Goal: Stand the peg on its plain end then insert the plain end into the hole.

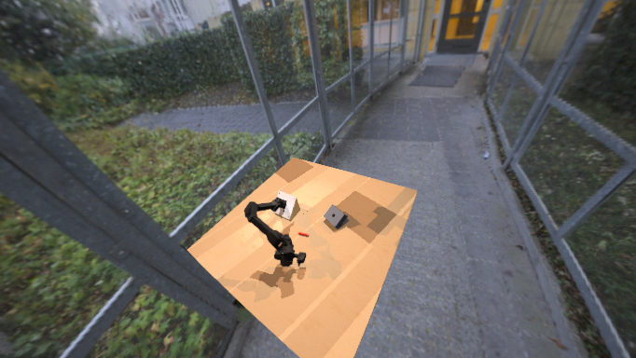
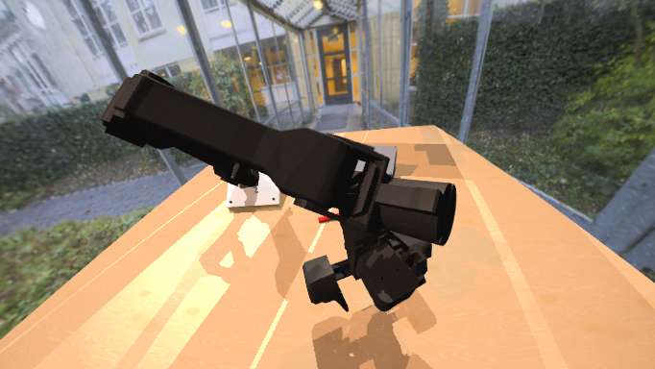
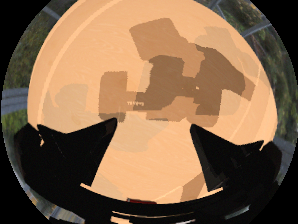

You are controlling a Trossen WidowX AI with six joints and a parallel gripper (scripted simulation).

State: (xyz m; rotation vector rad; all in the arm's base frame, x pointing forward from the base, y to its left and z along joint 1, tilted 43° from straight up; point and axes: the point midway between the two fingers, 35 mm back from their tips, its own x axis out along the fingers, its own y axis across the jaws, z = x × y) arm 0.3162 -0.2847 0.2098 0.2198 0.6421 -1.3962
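Where patches of sun and shadow cross the pale wooden counter (image 1: 326, 298) (image 2: 158, 307) (image 3: 155, 170), a red peg (image 1: 303, 234) (image 2: 328, 218) (image 3: 142, 201) lies flat, apart from the wide-spread, empty claw (image 1: 300, 265) (image 2: 362, 307) (image 3: 154, 124). Around stand metal-framed glass walls (image 1: 322, 70) (image 2: 379, 62), with hedges (image 1: 172, 67) (image 2: 499, 62) outside and a door (image 1: 462, 28) (image 2: 334, 64) at the walkway's (image 1: 420, 154) far end.

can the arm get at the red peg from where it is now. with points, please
Probably yes: the gripper (image 1: 300, 262) (image 2: 357, 293) (image 3: 154, 124) is open with nothing between its fingers, and the peg (image 1: 303, 234) (image 2: 328, 218) lies on the table (image 1: 326, 298) (image 2: 192, 307) (image 3: 150, 170) with nothing seen on top, though the arm must swing over first.
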